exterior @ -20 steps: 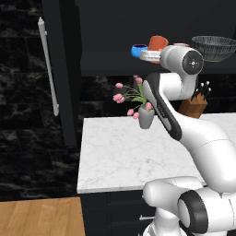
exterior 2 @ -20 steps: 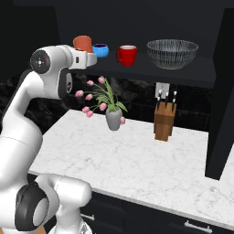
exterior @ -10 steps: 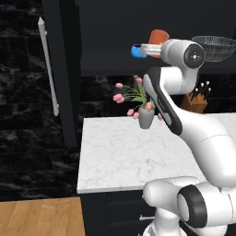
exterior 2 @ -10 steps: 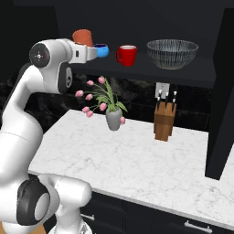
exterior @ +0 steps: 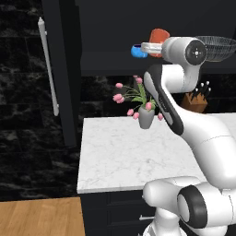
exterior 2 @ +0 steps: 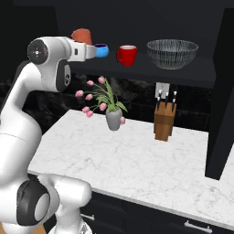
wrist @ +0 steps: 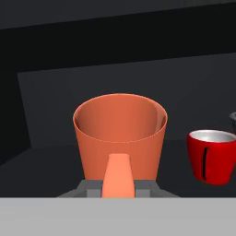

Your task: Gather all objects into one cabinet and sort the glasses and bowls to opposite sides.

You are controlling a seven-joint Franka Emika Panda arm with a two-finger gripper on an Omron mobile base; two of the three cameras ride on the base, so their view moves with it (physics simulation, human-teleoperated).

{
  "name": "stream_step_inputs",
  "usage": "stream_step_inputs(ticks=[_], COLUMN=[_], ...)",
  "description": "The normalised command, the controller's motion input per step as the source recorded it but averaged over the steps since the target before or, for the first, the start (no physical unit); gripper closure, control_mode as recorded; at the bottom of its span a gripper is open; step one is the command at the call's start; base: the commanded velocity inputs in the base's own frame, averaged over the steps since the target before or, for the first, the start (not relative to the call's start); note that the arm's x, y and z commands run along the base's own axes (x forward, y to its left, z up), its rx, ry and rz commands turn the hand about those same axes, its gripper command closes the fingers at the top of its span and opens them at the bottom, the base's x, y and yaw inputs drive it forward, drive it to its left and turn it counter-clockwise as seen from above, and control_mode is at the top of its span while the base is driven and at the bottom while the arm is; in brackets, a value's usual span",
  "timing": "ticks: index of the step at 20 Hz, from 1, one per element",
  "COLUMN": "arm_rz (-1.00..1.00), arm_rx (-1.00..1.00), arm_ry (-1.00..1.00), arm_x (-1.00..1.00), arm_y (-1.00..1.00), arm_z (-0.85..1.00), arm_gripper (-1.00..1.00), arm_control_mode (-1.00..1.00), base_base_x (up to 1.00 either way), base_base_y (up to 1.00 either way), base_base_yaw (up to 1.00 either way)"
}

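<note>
My gripper (wrist: 117,183) is shut on the handle of the orange cup (wrist: 120,129), which it holds upright. That cup (exterior 2: 82,35) hangs just above the left end of the cabinet shelf (exterior 2: 192,73). On the shelf, left to right, stand the blue cup (exterior 2: 101,50), the red mug (exterior 2: 127,55) and the wide grey meshed bowl (exterior 2: 172,53). The hand view has the red mug (wrist: 212,154) to the right of the held cup. In the left base view the gripper (exterior: 156,44) is in front of the orange cup's lower part, with the blue cup (exterior: 137,51) at its left.
The cabinet's tall door (exterior: 62,69) stands open at the left, its silver bar handle (exterior: 48,69) facing me. A vase of pink tulips (exterior 2: 113,116) and a knife block (exterior 2: 164,121) stand on the white marble counter (exterior 2: 137,160) under the shelf.
The arm has risen a little and lifted the orange cup slightly higher above the shelf. The other tableware has stayed put.
</note>
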Motion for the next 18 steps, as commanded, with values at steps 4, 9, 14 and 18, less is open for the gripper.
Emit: stream_step_inputs(ticks=[4, 9, 14, 18], arm_rz=[0.01, 0.01, 0.0, 0.0], arm_rx=[-0.03, -0.04, -0.01, -0.02], arm_ry=[0.07, 0.07, 0.05, 0.08], arm_x=[-0.27, -0.08, 0.02, 0.15], arm_y=[0.0, 0.0, 0.02, 0.1], arm_z=[-0.08, -0.02, -0.02, -0.22], arm_gripper=[1.0, 1.0, 1.0, 1.0], arm_control_mode=[-1.0, -1.0, -1.0, -1.0], base_base_x=[0.0, 0.0, 0.0, 0.0], base_base_y=[0.0, 0.0, 0.0, 0.0], base_base_yaw=[0.0, 0.0, 0.0, 0.0])
